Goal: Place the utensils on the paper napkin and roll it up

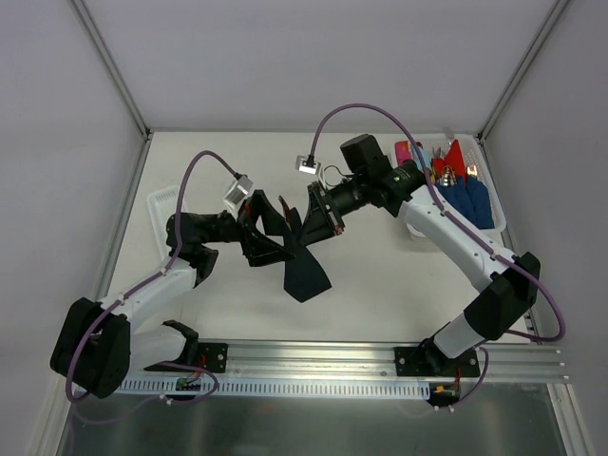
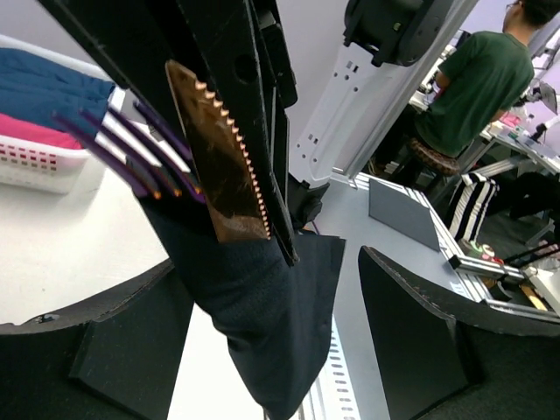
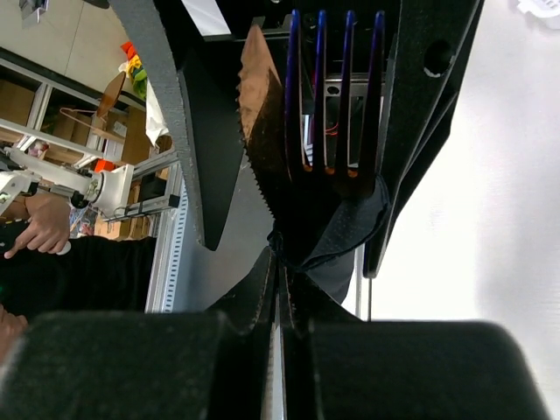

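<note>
The paper napkin (image 1: 304, 271) hung limp above the middle of the table (image 1: 399, 294), thin and likely to tear, draped against the stiff knife (image 3: 262, 114) and fork (image 3: 332, 96). The right pincer (image 3: 282, 262) was clenched on a bunched fold. The left pincer (image 2: 271, 262) stood released around it. A hold across the utensils looked safest.

knife (image 2: 223, 162) and fork (image 2: 122, 144) handles hidden inside the paper napkin (image 2: 262, 332); both unseen from overhead

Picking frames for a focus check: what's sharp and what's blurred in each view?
Top external: even light, the paper napkin a featureless dark shape. Left wrist: knife teeth crisp. Right wrist: right gripper blurred up close, fork sharp.
</note>
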`<state>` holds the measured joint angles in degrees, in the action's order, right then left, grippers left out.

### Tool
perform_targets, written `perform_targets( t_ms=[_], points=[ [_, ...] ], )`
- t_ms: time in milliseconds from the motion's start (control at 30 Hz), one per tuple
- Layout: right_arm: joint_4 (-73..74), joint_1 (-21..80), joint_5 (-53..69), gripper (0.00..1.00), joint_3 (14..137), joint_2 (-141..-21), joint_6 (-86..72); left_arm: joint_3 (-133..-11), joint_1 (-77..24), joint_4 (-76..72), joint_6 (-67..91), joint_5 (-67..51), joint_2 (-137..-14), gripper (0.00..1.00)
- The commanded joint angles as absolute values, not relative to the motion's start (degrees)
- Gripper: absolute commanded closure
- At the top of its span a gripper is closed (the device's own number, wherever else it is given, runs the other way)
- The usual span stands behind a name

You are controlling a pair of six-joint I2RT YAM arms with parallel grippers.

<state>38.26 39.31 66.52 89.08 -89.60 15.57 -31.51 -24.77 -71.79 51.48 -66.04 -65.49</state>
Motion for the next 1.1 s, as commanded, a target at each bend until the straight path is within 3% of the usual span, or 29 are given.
perform_targets(
  t_ms=[0, 333, 567, 600, 800, 867, 967, 1067],
  points=[
    [37.8, 40.0, 70.1, 1.0, 92.9, -86.9, 14.4, -34.5, -26.1, -78.3, 50.1, -68.6, -64.6, 0.27],
    [37.9, 40.1, 70.7, 1.0, 94.0, -87.4, 14.0, -34.4, -27.2, -79.0, 50.7, -69.4, -65.7, 0.38],
    [37.9, 40.1, 70.4, 1.0, 93.9, -87.6, 14.0, -34.5, -27.2, -79.6, 50.6, -69.2, -65.7, 0.7],
    [37.8, 40.1, 70.4, 1.0, 93.9, -87.6, 13.9, -34.5, -27.2, -79.6, 50.5, -69.1, -65.6, 0.78],
    [37.8, 39.9, 67.9, 0.99, 94.3, -87.8, 14.0, -34.6, -27.2, -78.7, 49.7, -68.4, -65.0, 0.97],
    [37.8, 39.6, 65.9, 0.94, 95.2, -88.0, 13.6, -34.3, -27.2, -76.9, 48.1, -67.2, -64.1, 1.0],
    [37.7, 38.0, 62.9, 0.74, 97.1, -88.5, 12.7, -34.3, -27.2, -70.2, 43.8, -63.8, -61.8, 1.0],
    [37.3, 34.9, 60.0, 0.62, 98.7, -88.6, 11.4, -34.1, -25.9, -63.6, 41.2, -58.9, -59.3, 1.0]
  ],
)
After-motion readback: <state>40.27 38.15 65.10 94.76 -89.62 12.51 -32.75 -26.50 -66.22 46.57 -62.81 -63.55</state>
